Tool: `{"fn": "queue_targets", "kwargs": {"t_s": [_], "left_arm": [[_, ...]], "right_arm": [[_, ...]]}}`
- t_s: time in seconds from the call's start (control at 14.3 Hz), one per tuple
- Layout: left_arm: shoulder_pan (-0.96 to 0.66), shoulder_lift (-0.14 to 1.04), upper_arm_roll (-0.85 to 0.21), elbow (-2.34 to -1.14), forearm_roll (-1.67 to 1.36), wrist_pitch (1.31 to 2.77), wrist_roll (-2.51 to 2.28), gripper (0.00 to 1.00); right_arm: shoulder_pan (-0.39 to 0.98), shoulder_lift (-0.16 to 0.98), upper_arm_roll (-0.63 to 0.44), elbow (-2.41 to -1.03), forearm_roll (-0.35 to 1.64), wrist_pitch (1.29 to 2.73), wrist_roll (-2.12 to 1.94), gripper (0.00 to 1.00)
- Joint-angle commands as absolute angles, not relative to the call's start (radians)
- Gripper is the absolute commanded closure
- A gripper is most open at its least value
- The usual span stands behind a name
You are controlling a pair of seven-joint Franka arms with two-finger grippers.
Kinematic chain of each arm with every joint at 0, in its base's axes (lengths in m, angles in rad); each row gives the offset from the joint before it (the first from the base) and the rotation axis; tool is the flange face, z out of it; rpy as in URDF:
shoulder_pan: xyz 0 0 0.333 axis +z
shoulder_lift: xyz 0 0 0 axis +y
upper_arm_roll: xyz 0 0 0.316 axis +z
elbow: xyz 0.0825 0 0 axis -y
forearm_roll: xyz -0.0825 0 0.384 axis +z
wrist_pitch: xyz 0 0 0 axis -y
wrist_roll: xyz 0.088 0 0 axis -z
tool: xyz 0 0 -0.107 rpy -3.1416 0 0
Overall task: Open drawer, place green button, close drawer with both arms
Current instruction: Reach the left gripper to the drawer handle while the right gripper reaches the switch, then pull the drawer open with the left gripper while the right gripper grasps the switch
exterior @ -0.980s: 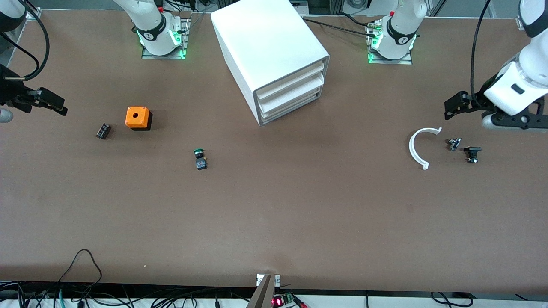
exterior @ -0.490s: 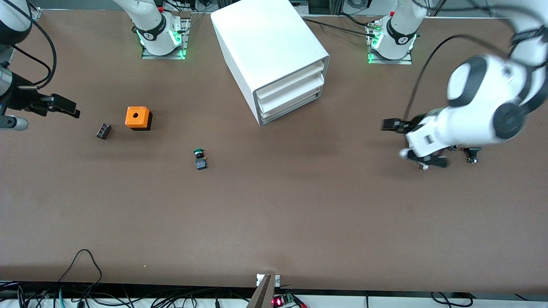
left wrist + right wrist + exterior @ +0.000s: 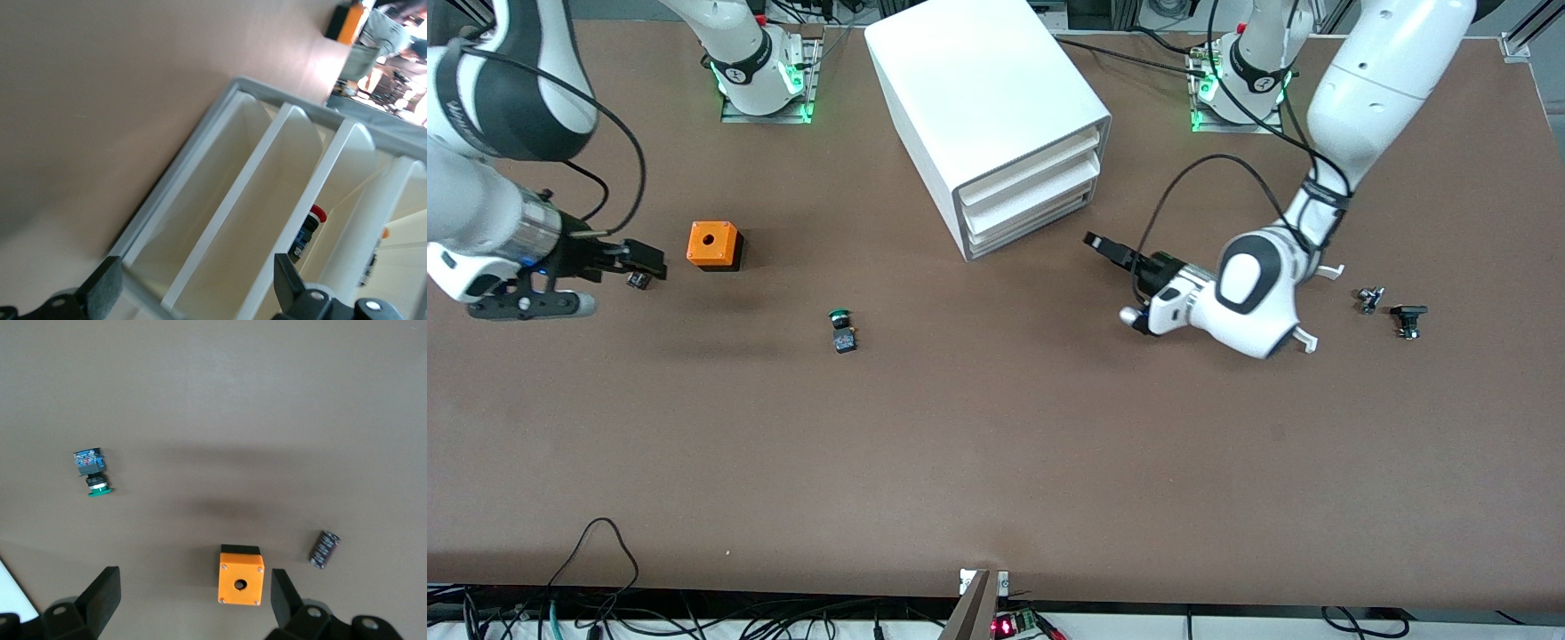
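green-capped button (image 3: 840,329), label perhaps illegible, drawer (image 3: 1033,220) shut

White curved part (image 3: 1323,271) mostly hidden under left arm; small black part (image 3: 638,281) half covered by right gripper (image 3: 647,261).

We see two glossy white arms, black joint bands. Left arm (image 3: 1360,98): black cable looping beside cabinet (image 3: 987,116). Right arm (image 3: 489,178): silver wrist ring, black cable. Black pincers; bases near cabinet glow green.
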State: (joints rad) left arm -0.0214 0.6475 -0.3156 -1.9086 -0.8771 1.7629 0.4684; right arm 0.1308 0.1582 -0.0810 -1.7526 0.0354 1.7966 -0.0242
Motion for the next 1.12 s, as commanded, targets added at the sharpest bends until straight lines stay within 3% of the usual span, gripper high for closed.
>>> {"fn": "queue_targets", "kwargs": {"t_s": [0.0,0.21,0.28,0.35,0.42,0.49,0.84,1.05], "left_arm": [[-0.063,0.598,-0.366,-2.014,-0.917,1.873,0.518,0.00],[-0.120,0.604,-0.373,-2.060,-0.981,1.916,0.520,0.03],[-0.121,0.604,-0.373,-2.066,-0.989,1.916,0.520,0.11],[-0.124,0.604,-0.377,-2.075,-0.992,1.916,0.520,0.35],[-0.126,0.604,-0.379,-2.080,-0.994,1.917,0.520,0.75],[-0.126,0.604,-0.380,-2.089,-0.997,1.916,0.520,1.00],[-0.097,0.597,-0.382,-2.079,-1.000,1.954,0.517,1.00],[0.003,0.588,-0.348,-1.998,-0.997,2.023,0.517,1.00]], "right_arm": [[0.169,0.202,-0.075,-1.755,0.048,1.825,-0.028,0.00],[0.169,0.259,-0.002,-1.755,0.061,1.864,-0.026,0.00],[0.169,0.277,0.039,-1.755,0.067,1.903,-0.026,0.00],[0.169,0.297,0.060,-1.755,0.067,1.943,-0.028,0.00],[0.175,0.317,0.066,-1.755,0.066,1.971,-0.028,0.00],[0.186,0.334,0.075,-1.755,0.064,1.989,-0.038,0.00],[0.216,0.400,0.095,-1.756,0.061,2.058,-0.043,0.00],[0.230,0.434,0.113,-1.811,0.061,2.202,-0.071,0.00]]}}
